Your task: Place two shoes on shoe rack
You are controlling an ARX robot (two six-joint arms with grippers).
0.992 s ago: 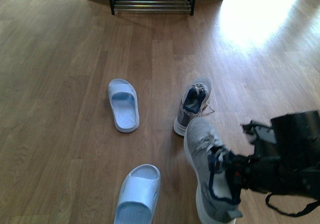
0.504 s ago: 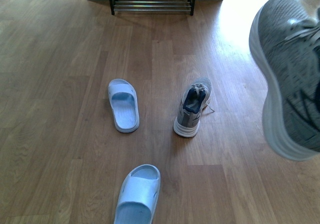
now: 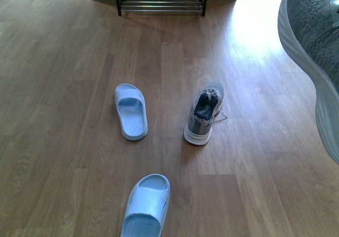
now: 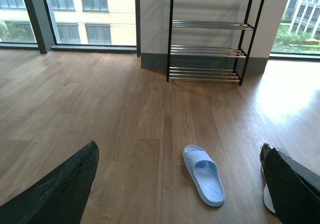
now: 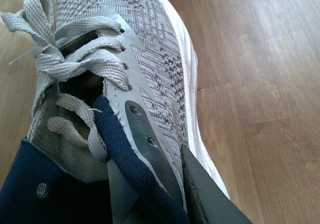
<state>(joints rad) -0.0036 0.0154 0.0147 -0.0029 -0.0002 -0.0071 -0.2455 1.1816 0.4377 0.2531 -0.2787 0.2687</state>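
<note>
Right wrist view: grey knit sneaker (image 5: 150, 48), the right gripper (image 5: 165, 194) clamped on its collar, held clear of the wooden floor (image 5: 260, 83). Front view: the sneaker hangs at far right, well apart from the shoe rack (image 3: 160, 3). Second sneaker (image 3: 204, 113), far slide (image 3: 131, 111) and near slide (image 3: 145, 205) lie on the floor. Left gripper (image 4: 180, 151) — fingers spread wide.

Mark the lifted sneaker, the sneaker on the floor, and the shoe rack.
lifted sneaker (image 3: 310, 30): front view, on its grey knit upper.
sneaker on the floor (image 3: 203, 108): front view, on its navy lining.
shoe rack (image 4: 207, 24): left wrist view, on a middle tier's chrome bars.
</note>
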